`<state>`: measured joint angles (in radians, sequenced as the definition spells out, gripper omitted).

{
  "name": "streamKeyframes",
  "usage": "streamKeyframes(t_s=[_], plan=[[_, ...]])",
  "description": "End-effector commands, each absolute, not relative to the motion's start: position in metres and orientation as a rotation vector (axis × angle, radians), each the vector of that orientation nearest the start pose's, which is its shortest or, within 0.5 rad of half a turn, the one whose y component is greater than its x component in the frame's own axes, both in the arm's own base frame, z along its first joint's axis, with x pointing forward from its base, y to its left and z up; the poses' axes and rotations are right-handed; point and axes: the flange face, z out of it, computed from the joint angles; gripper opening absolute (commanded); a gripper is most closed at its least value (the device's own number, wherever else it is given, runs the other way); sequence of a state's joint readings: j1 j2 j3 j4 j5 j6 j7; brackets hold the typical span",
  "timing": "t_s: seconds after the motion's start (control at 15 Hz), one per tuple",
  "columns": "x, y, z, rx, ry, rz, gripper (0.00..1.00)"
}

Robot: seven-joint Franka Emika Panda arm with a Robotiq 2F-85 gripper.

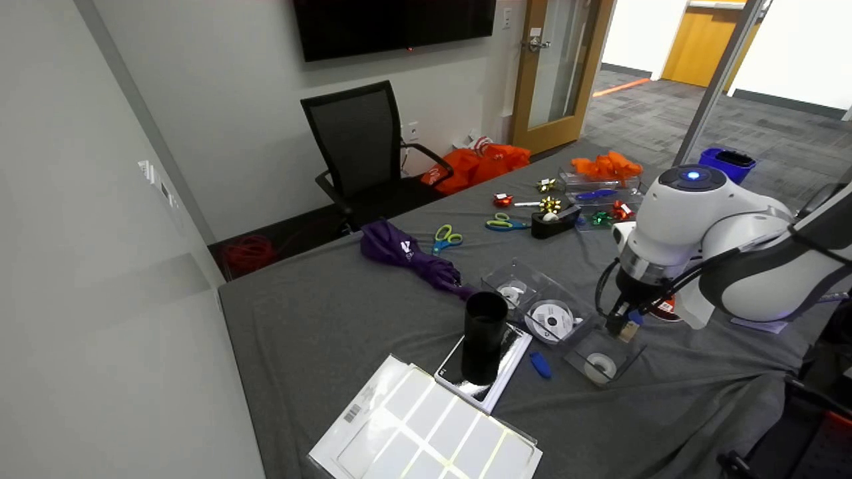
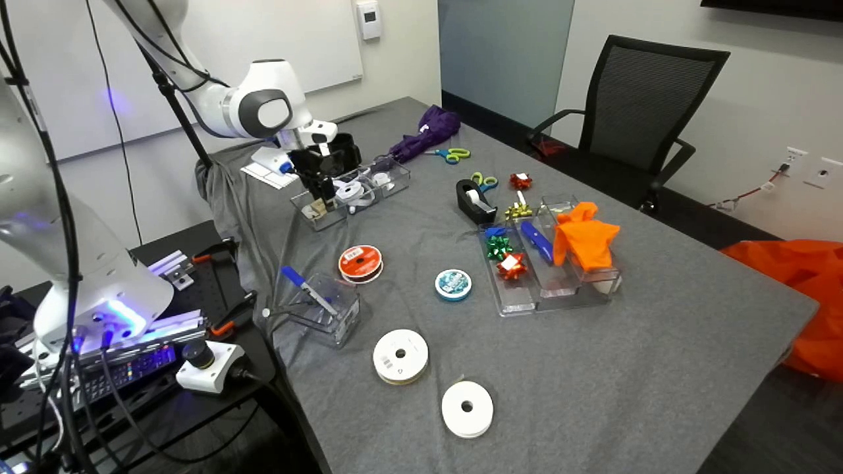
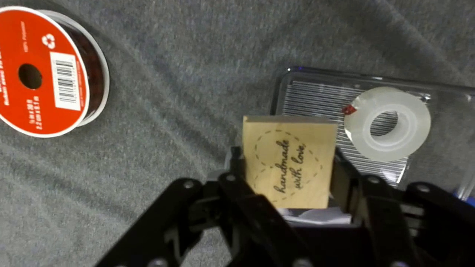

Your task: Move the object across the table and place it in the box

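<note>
At the clear tray (image 3: 334, 75) with the tape roll (image 3: 412, 120) in it: gripping wooden block (image 3: 289, 159) with tool (image 3: 287, 168). Spread to block width, no wider; up against opposite sides with both fingers (image 3: 236, 163), going by the wrist view. Can read "handmade with love" on the face turned toward that view. Covering a stretch of tray rim with the block from that angle. Can't tell whether held above the tray or touching it.

In both exterior views, can find the block low at the end of the tool, small and partly masked. Can't judge finger spread there, too dark.

Hidden or clipped, wrist view: just below the block, getting only a pale shape (image 3: 321, 214), too covered to name. Losing the back of the tool past the bottom edge and part of red ribbon spool (image 3: 45, 79) past the left. Can place the spool on the tabletop (image 3: 156, 159), apart from the tray.

In an exterior view, losing most of that spool behind the arm (image 1: 699, 219). Also seeing a blue patch (image 1: 637, 318) just beside the block, can't identify. There too, losing part of white sheets (image 1: 432, 432) past the bottom edge. In an exterior view, seeing only part of black cylinder (image 2: 347, 155) behind the tool.
</note>
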<state>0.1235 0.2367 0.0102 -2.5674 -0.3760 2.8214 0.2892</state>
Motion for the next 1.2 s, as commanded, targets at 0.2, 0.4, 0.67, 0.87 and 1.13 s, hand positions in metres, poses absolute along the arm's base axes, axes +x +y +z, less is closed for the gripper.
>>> streamKeyframes(t_s=[0.2, 0.4, 0.67, 0.87, 1.13], plan=[[0.434, 0.082, 0.174, -3.233, -0.392, -0.035, 0.31], [0.427, 0.083, 0.181, -3.230, -0.430, 0.021, 0.31], [0.426, 0.090, 0.186, -3.214, -0.442, 0.024, 0.31], [0.430, 0.098, 0.185, -3.215, -0.418, 0.030, 0.31], [0.435, 0.109, 0.187, -3.192, -0.378, 0.003, 0.31]])
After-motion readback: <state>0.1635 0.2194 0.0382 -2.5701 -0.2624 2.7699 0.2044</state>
